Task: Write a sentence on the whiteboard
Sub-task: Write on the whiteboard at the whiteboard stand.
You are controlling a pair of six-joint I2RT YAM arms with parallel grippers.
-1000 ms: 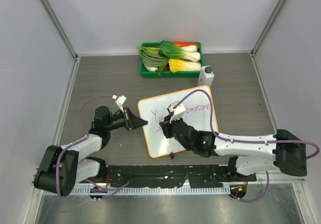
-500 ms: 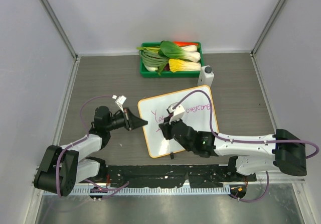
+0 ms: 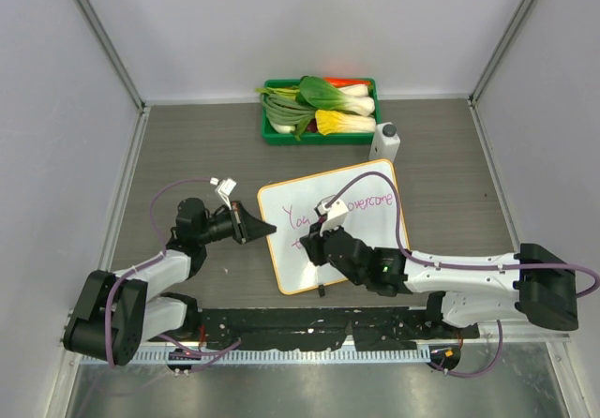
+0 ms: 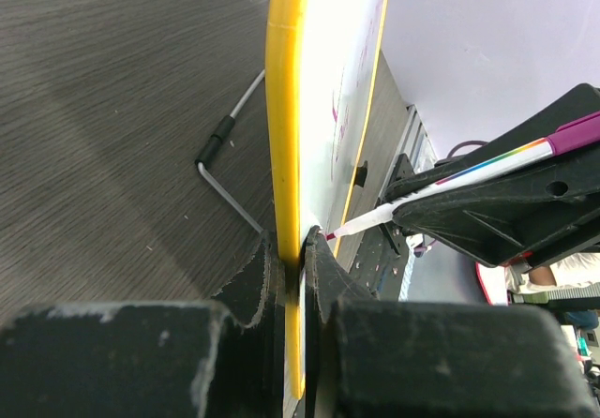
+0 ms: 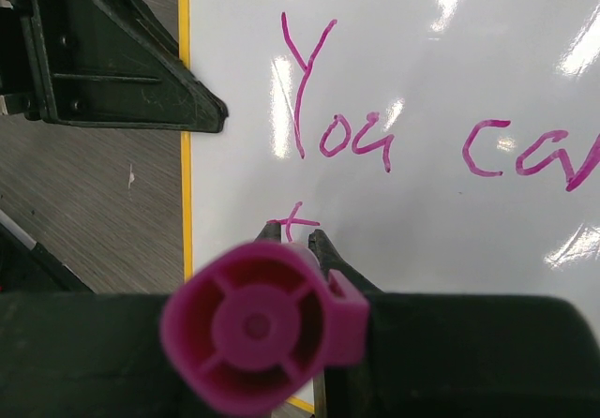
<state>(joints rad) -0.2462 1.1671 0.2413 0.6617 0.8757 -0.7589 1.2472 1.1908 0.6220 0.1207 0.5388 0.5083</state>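
1. The whiteboard (image 3: 286,249) (image 4: 281,109) (image 5: 450,62), glossy white with an orange-yellow rim, lies skewed mid-table, at 6 o'clock from the green tray (image 3: 319,140).
2. The sentence (image 3: 370,202) (image 5: 342,137) is thin magenta script: "You ca…" is readable, with a small "t" at 6 o'clock of "You".
3. The left gripper (image 3: 270,229) (image 4: 292,249) pinches the board's 9 o'clock edge.
4. The right gripper (image 3: 307,245) (image 5: 295,240) clamps a magenta marker (image 4: 469,174) (image 5: 262,329), its tip on the board.

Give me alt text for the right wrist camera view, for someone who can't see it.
A magenta marker, seen end-on in the shut right gripper, points down at the whiteboard just below a magenta sentence starting "You ca", beside a small cross-shaped stroke. At upper left, the left gripper sits on the board's orange edge, grey table beyond.
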